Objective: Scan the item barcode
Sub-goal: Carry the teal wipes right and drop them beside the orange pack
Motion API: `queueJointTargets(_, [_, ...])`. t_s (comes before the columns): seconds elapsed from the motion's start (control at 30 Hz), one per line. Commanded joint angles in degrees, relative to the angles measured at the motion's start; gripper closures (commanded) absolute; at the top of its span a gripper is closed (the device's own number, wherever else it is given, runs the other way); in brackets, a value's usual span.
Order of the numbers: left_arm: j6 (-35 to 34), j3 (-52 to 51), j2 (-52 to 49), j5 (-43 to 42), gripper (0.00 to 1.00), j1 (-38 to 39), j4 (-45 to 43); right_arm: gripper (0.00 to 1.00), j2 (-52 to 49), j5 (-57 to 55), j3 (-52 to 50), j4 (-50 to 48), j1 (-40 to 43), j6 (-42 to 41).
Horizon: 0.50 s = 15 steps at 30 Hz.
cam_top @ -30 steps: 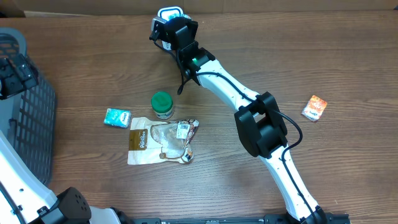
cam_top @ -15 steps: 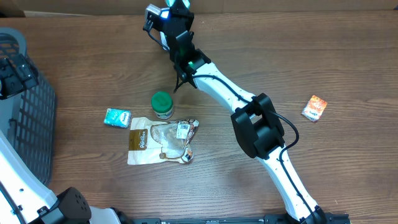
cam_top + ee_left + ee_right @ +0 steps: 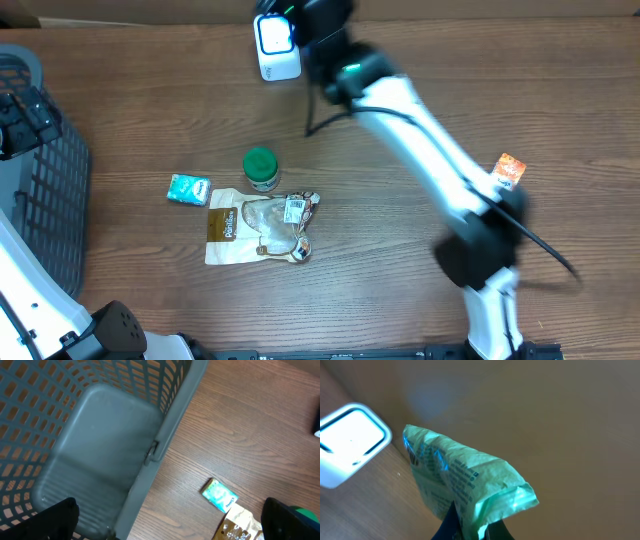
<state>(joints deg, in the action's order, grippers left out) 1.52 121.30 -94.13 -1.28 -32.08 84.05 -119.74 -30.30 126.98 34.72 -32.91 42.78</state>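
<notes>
In the right wrist view, a crumpled pale green packet (image 3: 465, 477) with dark print is pinched between the two dark fingers of my right gripper (image 3: 470, 527). It is held up in the air near the white scanner (image 3: 350, 442), which lies to the left of it. From overhead the scanner (image 3: 277, 47) stands at the table's far edge, its face lit. My right gripper (image 3: 325, 25) is a motion-blurred shape just to the scanner's right. My left gripper (image 3: 170, 527) hangs open over the basket's rim, nothing between its fingers.
A grey mesh basket (image 3: 40, 190) fills the left edge. A green-lidded jar (image 3: 261, 168), a teal packet (image 3: 188, 189) and a brown and clear pouch (image 3: 258, 227) lie mid-table. An orange packet (image 3: 506, 173) lies at the right.
The right arm has swung to the right, its elbow now far right. The gripper with the packet has moved off the scanner, so the scanner's face is uncovered. The left arm is still.
</notes>
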Motion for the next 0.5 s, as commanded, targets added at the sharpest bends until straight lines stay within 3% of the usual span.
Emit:
queueJointTargets(0.0, [0.66, 0.68, -0.26, 0.17, 0.00, -0.04, -0.09, 0.96, 13.22, 6.29, 1.25, 12.57, 3.45, -29.94])
queueJointTargets(0.1, [0.66, 0.68, -0.26, 0.17, 0.00, -0.04, -0.09, 0.96, 18.56, 14.75, 1.25, 28.46, 8.13, -46.10])
queueJointTargets(0.23, [0.68, 0.68, -0.26, 0.20, 0.00, -0.04, -0.09, 0.96, 20.35, 22.84, 1.25, 46.53, 17.07, -59.45])
queueJointTargets(0.33, [0.66, 0.68, -0.26, 0.17, 0.00, -0.04, -0.09, 0.96, 19.10, 27.74, -0.46, 54.55, 24.02, -62.12])
queueJointTargets(0.47, [0.66, 0.68, -0.26, 0.17, 0.01, -0.04, -0.09, 0.96, 17.59, 32.11, -7.63, 56.24, 31.58, -62.12])
